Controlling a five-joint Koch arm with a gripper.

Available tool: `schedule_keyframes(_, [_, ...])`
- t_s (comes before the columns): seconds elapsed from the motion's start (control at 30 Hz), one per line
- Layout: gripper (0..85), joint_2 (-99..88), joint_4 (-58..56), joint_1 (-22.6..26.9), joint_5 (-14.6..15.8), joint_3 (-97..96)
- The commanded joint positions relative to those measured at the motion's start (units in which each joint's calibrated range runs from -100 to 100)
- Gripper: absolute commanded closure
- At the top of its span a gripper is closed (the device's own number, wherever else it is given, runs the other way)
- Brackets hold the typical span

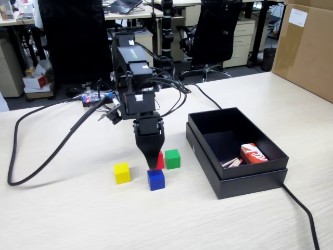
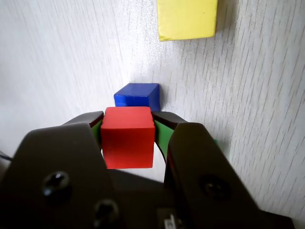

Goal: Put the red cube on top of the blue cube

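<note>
The red cube (image 2: 127, 137) sits between my gripper's (image 2: 127, 117) two jaws, which are closed against its sides. In the fixed view the gripper (image 1: 154, 164) points straight down, and only a sliver of the red cube (image 1: 161, 160) shows behind its tip. The blue cube (image 1: 155, 179) stands on the table just in front of the gripper tip. In the wrist view the blue cube (image 2: 138, 95) lies directly beyond the red cube, close to it. The red cube is low, near table height.
A green cube (image 1: 172, 159) stands right beside the gripper and a yellow cube (image 1: 122, 173) to the left of the blue one. An open black box (image 1: 270, 172) with a red-and-white carton (image 1: 253, 153) stands to the right. Cables cross the table.
</note>
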Motion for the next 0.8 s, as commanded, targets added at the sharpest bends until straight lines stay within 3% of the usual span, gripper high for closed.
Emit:
schedule_keyframes(0.0, [84.6, -1.7, 0.0, 0.0, 0.0, 3.6])
schedule_keyframes(0.77, [84.6, -1.1, 0.5, 0.0, -0.1, 2.6])
